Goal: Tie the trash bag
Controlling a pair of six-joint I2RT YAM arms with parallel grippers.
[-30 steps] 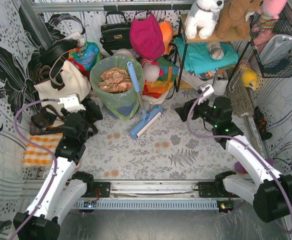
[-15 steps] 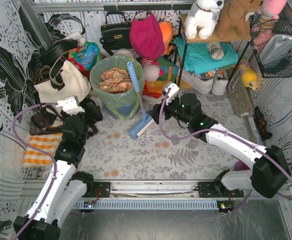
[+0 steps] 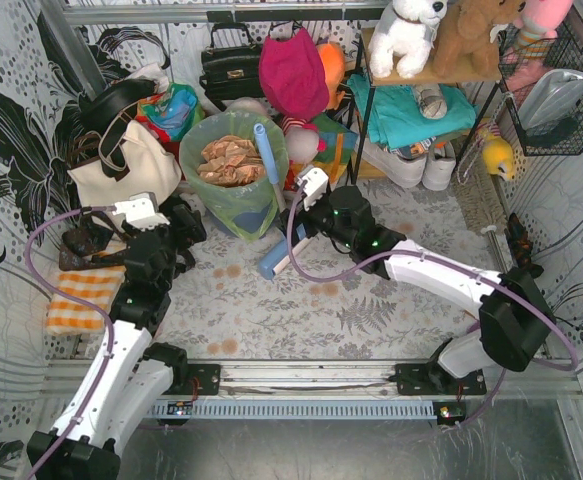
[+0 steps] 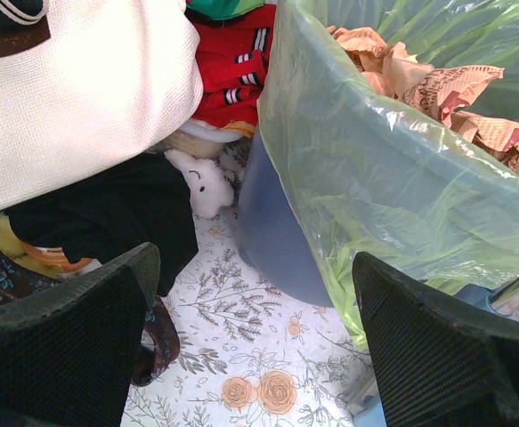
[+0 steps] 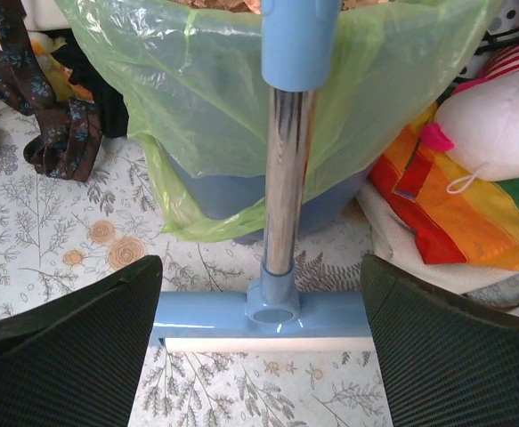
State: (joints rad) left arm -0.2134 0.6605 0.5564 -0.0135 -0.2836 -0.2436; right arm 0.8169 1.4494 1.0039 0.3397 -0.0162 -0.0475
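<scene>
From above, the bag point(image 3: 233, 205) stands in its bin ahead of both arms. The left gripper point(image 3: 179, 226) is wide open and empty near the bag's left side, and the right gripper point(image 3: 299, 214) is just as wide with nothing in it, off the bag's right side. The fingertips are hard to make out from up here. In the left wrist view the bag point(image 4: 375, 178) fills the space ahead and to the right of the spread left gripper point(image 4: 250, 356), with the tote point(image 4: 81, 89) ahead-left. I think a shallow pinch would slip off, or tear the thin film. The far rim is cut off. In the right wrist view the mop point(image 5: 286, 178) stands dead centre ahead of the right gripper point(image 5: 259, 338), masking the bag point(image 5: 179, 89) behind it. Closing here would likely grab the handle or topple it. The bag's far rim is out of frame.
</scene>
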